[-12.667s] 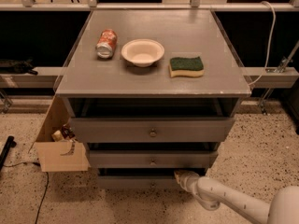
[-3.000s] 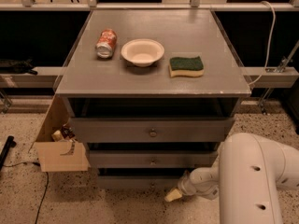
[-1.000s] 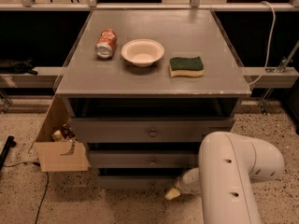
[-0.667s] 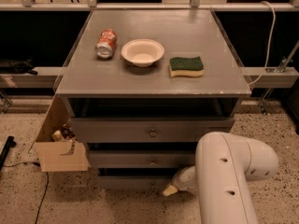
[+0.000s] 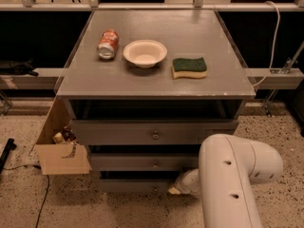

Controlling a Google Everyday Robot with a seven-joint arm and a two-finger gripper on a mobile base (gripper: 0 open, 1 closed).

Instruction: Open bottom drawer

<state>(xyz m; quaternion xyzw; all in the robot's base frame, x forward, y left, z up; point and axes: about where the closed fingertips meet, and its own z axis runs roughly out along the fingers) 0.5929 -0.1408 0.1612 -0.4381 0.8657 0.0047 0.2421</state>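
Note:
The bottom drawer (image 5: 133, 185) is the lowest and narrowest grey front of the cabinet, just above the speckled floor. Its front sits set back under the middle drawer (image 5: 142, 162), and I can make out its knob. My gripper (image 5: 174, 190) is low at the right end of that bottom front, touching or nearly touching it. The white arm (image 5: 232, 184) reaches in from the lower right and covers the cabinet's lower right corner.
On the grey cabinet top (image 5: 85, 80) lie a tipped soda can (image 5: 108, 43), a white bowl (image 5: 145, 52) and a green sponge (image 5: 189, 67). An open cardboard box (image 5: 59, 148) stands at the cabinet's left. A cable (image 5: 45, 194) runs over the floor there.
The arm's bulky link has shifted in the view and the gripper has crept slightly left and down along the bottom drawer's front. The drawer fronts look unmoved.

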